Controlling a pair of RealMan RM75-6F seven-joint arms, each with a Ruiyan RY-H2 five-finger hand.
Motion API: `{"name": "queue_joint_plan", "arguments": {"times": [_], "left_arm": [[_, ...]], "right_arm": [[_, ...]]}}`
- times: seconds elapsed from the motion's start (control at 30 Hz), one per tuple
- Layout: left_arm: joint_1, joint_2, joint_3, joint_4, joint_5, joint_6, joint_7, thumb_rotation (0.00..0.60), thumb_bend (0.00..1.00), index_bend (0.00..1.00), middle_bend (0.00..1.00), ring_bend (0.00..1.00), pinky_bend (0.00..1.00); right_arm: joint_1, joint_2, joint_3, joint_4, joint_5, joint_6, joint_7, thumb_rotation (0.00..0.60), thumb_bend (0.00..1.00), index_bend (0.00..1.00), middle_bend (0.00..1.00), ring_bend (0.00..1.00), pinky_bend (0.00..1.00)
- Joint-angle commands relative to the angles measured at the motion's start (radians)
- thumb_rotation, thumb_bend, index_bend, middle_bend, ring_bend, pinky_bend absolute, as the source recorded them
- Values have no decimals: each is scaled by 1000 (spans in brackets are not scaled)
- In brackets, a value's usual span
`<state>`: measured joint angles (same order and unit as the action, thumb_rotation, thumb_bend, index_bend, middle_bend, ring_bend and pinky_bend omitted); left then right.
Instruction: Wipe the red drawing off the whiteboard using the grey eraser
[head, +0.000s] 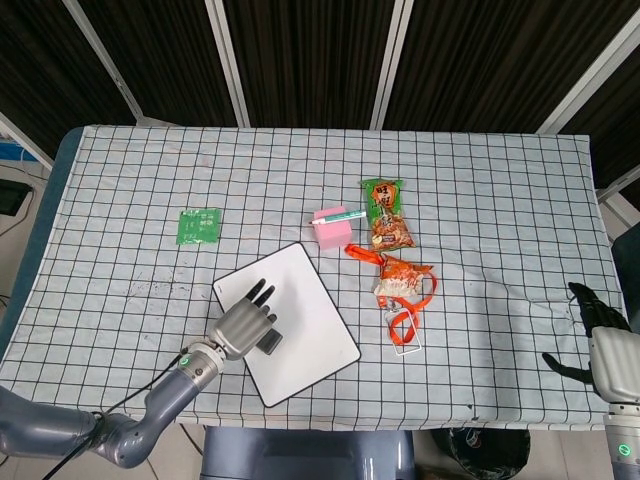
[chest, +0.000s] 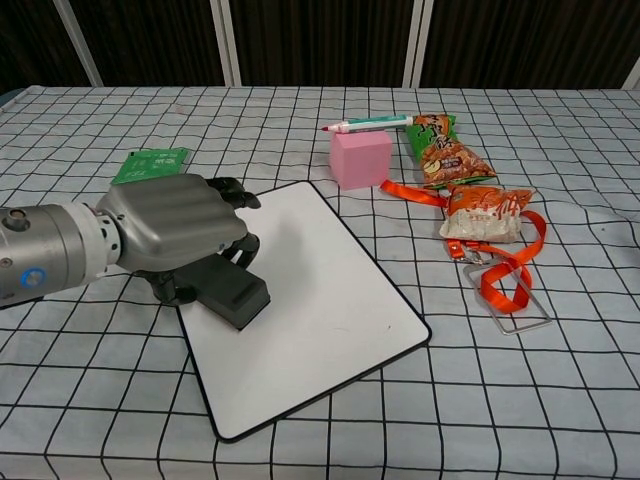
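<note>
The whiteboard (head: 300, 310) (chest: 320, 300) lies tilted near the table's front, left of centre. My left hand (head: 243, 323) (chest: 170, 232) grips the grey eraser (head: 268, 342) (chest: 228, 290) and presses it flat on the board's left part. No red drawing shows on the bare white surface; whatever lies under the hand and eraser is hidden. My right hand (head: 598, 335) hangs off the table's right edge in the head view, fingers spread, holding nothing.
Behind the board stand a pink block (head: 331, 228) (chest: 361, 158) with a marker (chest: 366, 124) on it, a green snack bag (head: 385, 213) (chest: 445, 145), an orange snack packet with a lanyard (head: 403, 283) (chest: 490, 225), and a green card (head: 199, 224) (chest: 150, 163) at the left.
</note>
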<state>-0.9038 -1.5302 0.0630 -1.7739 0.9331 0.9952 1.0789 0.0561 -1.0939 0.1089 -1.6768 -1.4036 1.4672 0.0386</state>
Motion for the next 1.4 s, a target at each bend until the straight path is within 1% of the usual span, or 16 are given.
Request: {"name": "queue_joint_plan", "arguments": {"times": [0.03, 0.23, 0.63, 0.93, 1.13, 1.33, 1.4], "left_arm": [[-3, 1, 5, -4, 7, 6, 8, 600, 305, 404, 416, 0, 0], [-20, -18, 2, 15, -10, 6, 32, 600, 305, 404, 417, 0, 0], [-72, -99, -41, 126, -117, -1, 89, 600, 305, 405, 417, 0, 0], [-98, -115, -77, 179, -192, 10, 96, 600, 305, 405, 417, 0, 0], [-106, -95, -99, 188, -214, 13, 73, 600, 305, 405, 417, 0, 0], [-98, -27, -115, 161, -200, 53, 44, 600, 305, 405, 416, 0, 0], [-88, 14, -113, 136, -188, 71, 31, 600, 305, 405, 416, 0, 0]], "right_arm": [[0, 0, 0, 1, 0, -1, 1, 600, 194, 49, 121, 198, 212], [0, 1, -1, 1, 0, -1, 3, 600, 194, 49, 120, 198, 212], [0, 2, 0, 1, 1, -2, 8, 600, 195, 49, 120, 198, 212], [1, 3, -1, 2, 2, -6, 10, 600, 194, 49, 121, 198, 212], [1, 3, 0, 2, 1, -5, 9, 600, 194, 49, 121, 198, 212], [0, 2, 0, 2, 2, -4, 7, 600, 194, 49, 121, 198, 212], [1, 2, 0, 2, 2, -4, 7, 600, 194, 49, 121, 198, 212]]}}
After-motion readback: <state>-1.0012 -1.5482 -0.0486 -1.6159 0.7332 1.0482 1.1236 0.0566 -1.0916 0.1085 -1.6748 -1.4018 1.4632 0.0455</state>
